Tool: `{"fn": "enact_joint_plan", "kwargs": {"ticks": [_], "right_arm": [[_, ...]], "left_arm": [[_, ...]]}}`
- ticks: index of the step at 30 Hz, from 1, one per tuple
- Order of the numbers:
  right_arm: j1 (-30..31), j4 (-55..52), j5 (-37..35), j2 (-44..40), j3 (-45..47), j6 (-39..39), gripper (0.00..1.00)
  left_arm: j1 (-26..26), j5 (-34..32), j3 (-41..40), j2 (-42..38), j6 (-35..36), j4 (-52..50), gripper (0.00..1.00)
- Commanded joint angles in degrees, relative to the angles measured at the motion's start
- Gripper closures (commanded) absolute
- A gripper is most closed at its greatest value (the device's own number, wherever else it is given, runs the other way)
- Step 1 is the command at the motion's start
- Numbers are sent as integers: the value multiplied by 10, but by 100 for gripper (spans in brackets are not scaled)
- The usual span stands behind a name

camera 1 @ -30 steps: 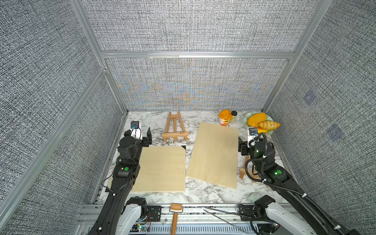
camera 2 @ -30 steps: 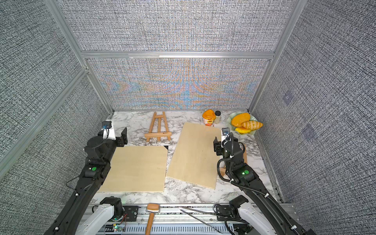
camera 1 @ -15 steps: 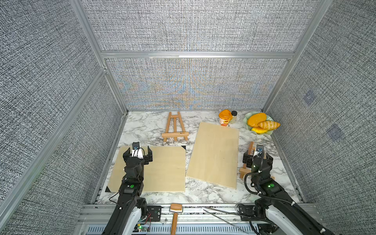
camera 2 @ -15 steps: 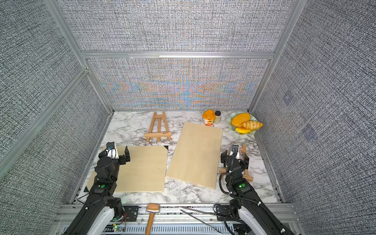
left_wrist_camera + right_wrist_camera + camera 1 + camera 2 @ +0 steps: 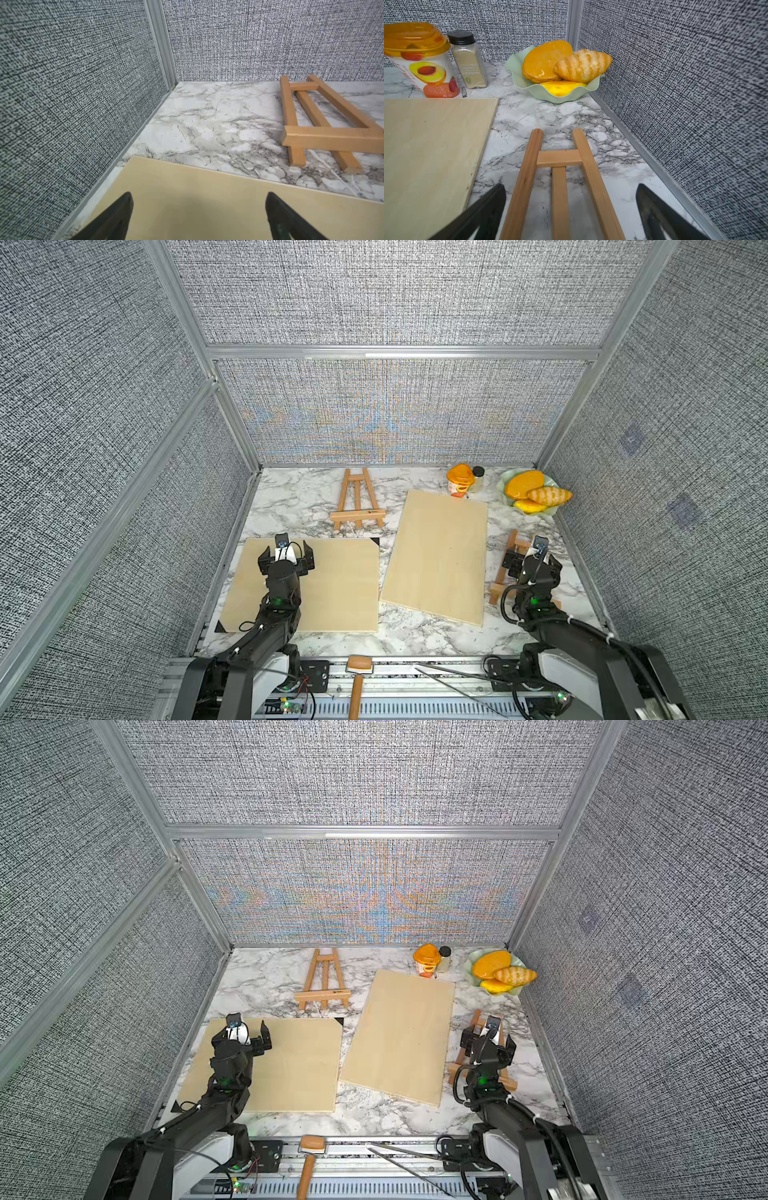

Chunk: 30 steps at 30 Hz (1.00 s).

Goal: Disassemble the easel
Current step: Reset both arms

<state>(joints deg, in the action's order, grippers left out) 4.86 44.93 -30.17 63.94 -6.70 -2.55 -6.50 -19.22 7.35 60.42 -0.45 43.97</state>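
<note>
Veined marble tabletop (image 5: 299, 502) carries a slatted wooden easel (image 5: 358, 514) lying flat; left pincer (image 5: 198, 195) and right pincer (image 5: 571, 187) gape wide, empty.

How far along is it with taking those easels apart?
Looks mostly done: the left board and right board lie flat on the table, off the far easel and near easel, which also lie flat. In hand: nothing; left gripper and right gripper are open, empty. Left: nothing obvious.
</note>
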Motion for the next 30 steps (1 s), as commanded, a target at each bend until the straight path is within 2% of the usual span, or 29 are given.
{"fn": "enact_joint_plan", "kwargs": {"ticks": [1,4,7,12,17,23,28,30], "right_arm": [[-11,104,38,54,-19,15,1],[-24,140,49,98,-36,19,1],[-40,80,75,102,-67,6,1],[-76,70,119,94,-64,-22,1],[-107,79,162,84,-52,-42,1],[-107,65,253,111,-81,-14,1],[-107,162,285,170,-66,-26,1],[-105,252,285,221,-46,-24,1]], "left_arm": [[1,-20,21,38,0,53,1],[1,-17,34,94,7,109,1],[1,-17,49,154,-8,143,1],[2,-6,24,240,22,310,1],[4,-3,27,240,19,302,1],[13,14,41,241,13,275,1],[16,17,43,242,12,271,1],[16,19,43,241,11,269,1]]}}
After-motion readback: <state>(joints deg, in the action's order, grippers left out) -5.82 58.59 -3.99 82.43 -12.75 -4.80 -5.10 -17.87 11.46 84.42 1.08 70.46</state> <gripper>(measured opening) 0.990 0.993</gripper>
